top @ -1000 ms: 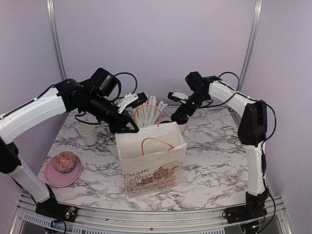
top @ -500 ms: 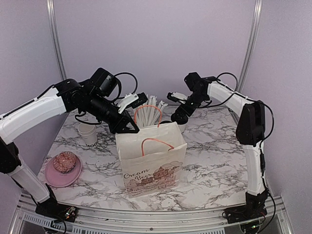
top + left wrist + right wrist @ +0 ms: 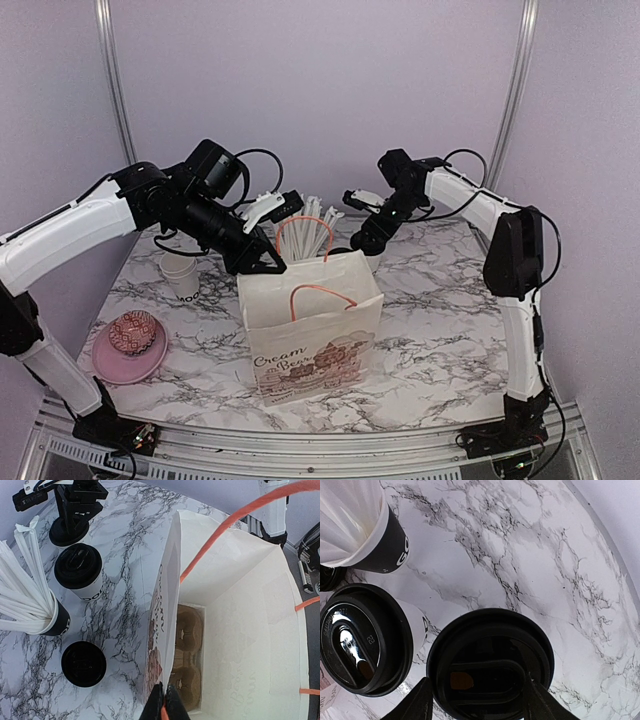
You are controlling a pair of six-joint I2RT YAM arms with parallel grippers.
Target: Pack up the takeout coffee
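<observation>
Two takeout coffees stand on the table (image 3: 440, 310) just behind the paper bag (image 3: 310, 325), neither packed yet: one lidded cup (image 3: 490, 665) sits under the right gripper (image 3: 477, 702), jaws spread either side of its black lid, contact unclear, the other lidded cup (image 3: 367, 637) just beside it. The left gripper (image 3: 165, 707) has its jaws pinched tight on the bag's rim, mouth held open over the cardboard cup carrier (image 3: 189, 655) inside. Looks like the first pick; next needs a firm squeeze, straight lift, then lowering into a carrier slot.

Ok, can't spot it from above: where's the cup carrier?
In the left wrist view, the brown cup carrier lies on the bottom of the paper bag, whose rim the left gripper pinches.
</observation>
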